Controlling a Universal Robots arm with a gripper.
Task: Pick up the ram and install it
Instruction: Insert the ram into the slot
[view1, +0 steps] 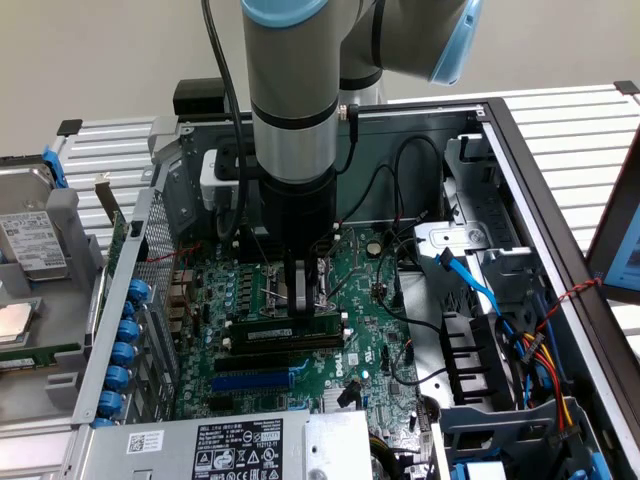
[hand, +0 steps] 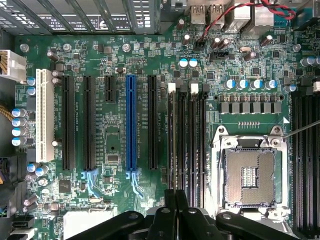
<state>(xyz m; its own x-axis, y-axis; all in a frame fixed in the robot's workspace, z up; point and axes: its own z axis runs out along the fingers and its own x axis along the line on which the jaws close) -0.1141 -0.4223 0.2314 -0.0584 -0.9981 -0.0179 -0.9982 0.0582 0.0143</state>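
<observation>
Ram: the ram (view1: 285, 330) is a long, thin green stick. It stands on its edge in a black slot, in the middle of the exterior view. The wrist view sees its thin top edge (hand: 173, 140).
Gripper: the black gripper (view1: 303, 305) (hand: 176, 197) points straight down. Its two fingers are pinched close on the ram's top edge.
Slots: long black slots (hand: 68, 120) lie side by side with the ram. The blue slot (view1: 250, 380) (hand: 131, 125) is just below the ram in the exterior view. A white slot (hand: 44, 115) sits past the black ones.
Socket: a square socket (hand: 248, 177) has a shiny metal frame and rows of tiny dots.
Board: the flat green motherboard (view1: 365, 290) (hand: 110, 60) is bumpy with little parts.
Case: the open grey metal case (view1: 500, 170) holds the board. It also holds black wires and a blue cable (view1: 470, 275) at the exterior view's right.
Table: the white table (view1: 580, 130) has long ridges and lies under the case.
Room: a plain pale wall (view1: 100, 50) is at the upper left of the frame.
</observation>
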